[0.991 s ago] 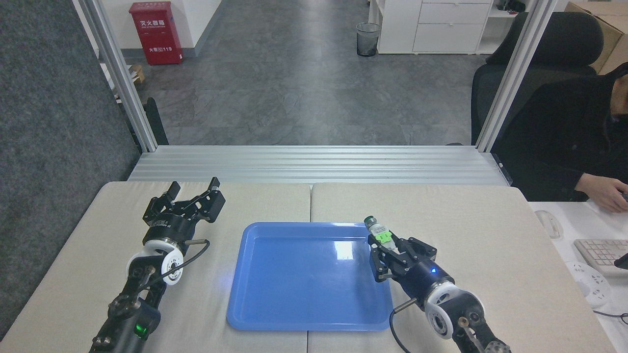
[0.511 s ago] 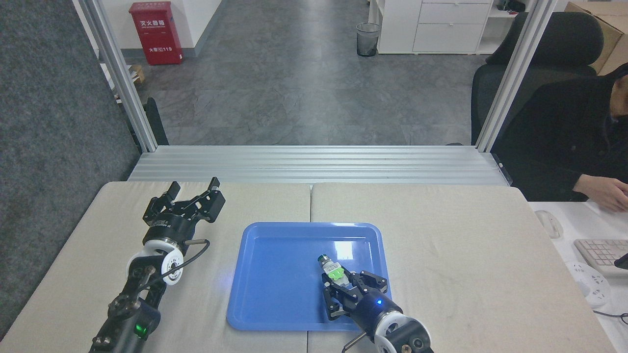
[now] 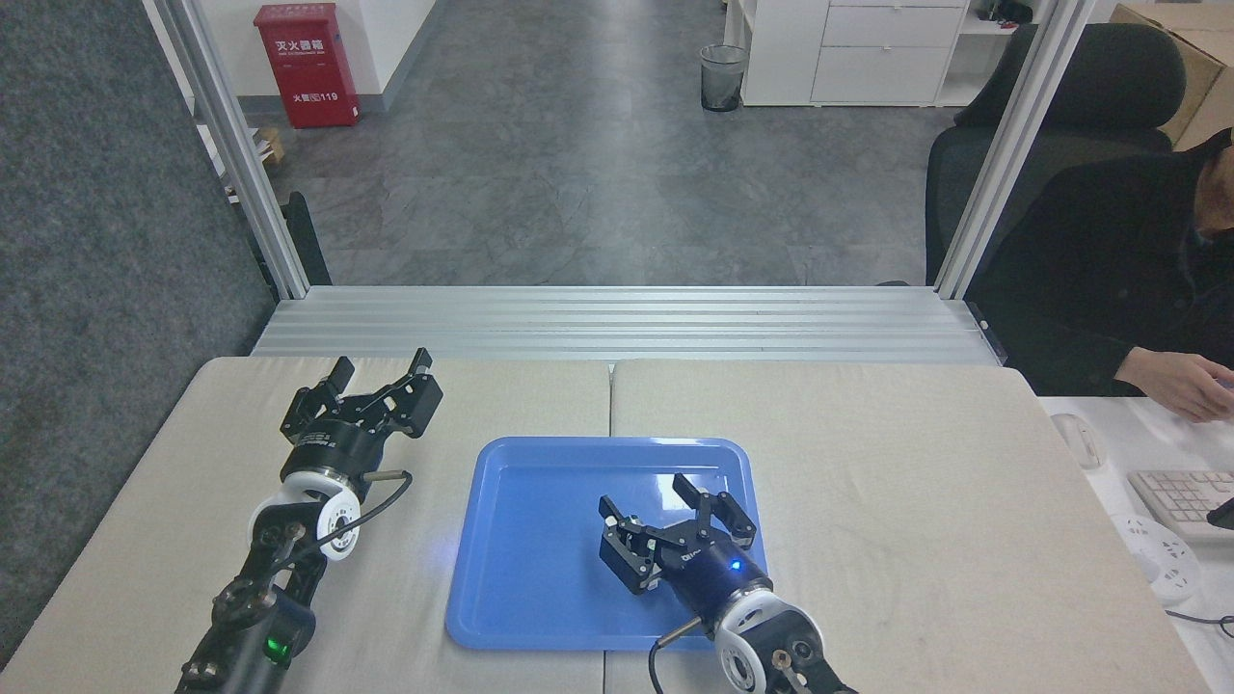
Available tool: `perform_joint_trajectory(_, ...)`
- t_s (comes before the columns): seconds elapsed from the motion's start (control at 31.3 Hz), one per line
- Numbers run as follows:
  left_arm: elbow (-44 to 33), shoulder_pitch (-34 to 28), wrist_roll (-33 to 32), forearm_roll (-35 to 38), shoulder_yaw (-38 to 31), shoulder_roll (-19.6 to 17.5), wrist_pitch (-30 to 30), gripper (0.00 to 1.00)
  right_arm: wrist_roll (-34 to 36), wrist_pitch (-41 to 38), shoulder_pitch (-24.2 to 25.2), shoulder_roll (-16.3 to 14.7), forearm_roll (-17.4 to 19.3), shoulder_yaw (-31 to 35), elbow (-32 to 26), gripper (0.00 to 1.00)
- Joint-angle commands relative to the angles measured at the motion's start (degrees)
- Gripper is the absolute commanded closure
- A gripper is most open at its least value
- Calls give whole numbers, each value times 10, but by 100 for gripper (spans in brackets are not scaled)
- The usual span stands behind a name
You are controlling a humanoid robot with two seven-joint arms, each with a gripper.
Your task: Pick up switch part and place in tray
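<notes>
Over the near right area of the tray (image 3: pixel 540 540): right gripper (image 3: pixel 644 493), fingers (image 3: pixel 689 492) spread wide, pinching nothing. No part to be seen anywhere in the head view, neither on the bare blue floor nor on the worktop (image 3: pixel 868 463). Probably hidden under the right gripper body, lying in the tray, though impossible to confirm from here. Judged on that basis: placement likely done, retreat not yet.

Far left, well apart from the tray: left gripper (image 3: pixel 382 363), fingers also spread, empty, above the worktop.

Possible trouble from here:
- Snagging the part on lift-off. Cause: a finger pad or the green clip catching, if the part sits right against a finger; a straight rise safer than a sideways sweep.
- Knocking the part across the glossy floor. Cause: a low sideways pull-back towards the near right rim, with little friction to hold a small plastic block.
- Shifting the whole tray. Cause: gripper or wrist clipping the raised rim just beside it on the way out.
- Counting the job finished wrongly. Cause: part unseen; worth a clear look once the arm is out of the way.
</notes>
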State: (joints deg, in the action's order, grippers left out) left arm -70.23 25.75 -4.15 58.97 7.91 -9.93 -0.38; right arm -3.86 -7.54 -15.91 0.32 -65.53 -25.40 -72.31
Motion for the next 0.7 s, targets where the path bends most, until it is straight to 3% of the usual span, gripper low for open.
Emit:
perform_joint_trajectory(0.0,0,0,0,0,0,0,0,0,31,-70,-34,-47,15,226,-13,2)
perform_joint_trajectory(0.1,0,0,0,0,0,0,0,0,32,-70,-47,-97,13,276,11,2)
perform_joint_trajectory(0.19,0,0,0,0,0,0,0,0,36,-65,-43,-166,12,286,26,2)
perform_joint_trajectory(0.26,0,0,0,0,0,0,0,0,41,-51,-32,-193,12,286,28,2)
perform_joint_trajectory(0.42,0,0,0,0,0,0,0,0,45,12,-5,-220,12,287,28,2)
perform_joint_trajectory(0.67,0,0,0,0,0,0,0,0,60,4,15,-238,19,289,28,2)
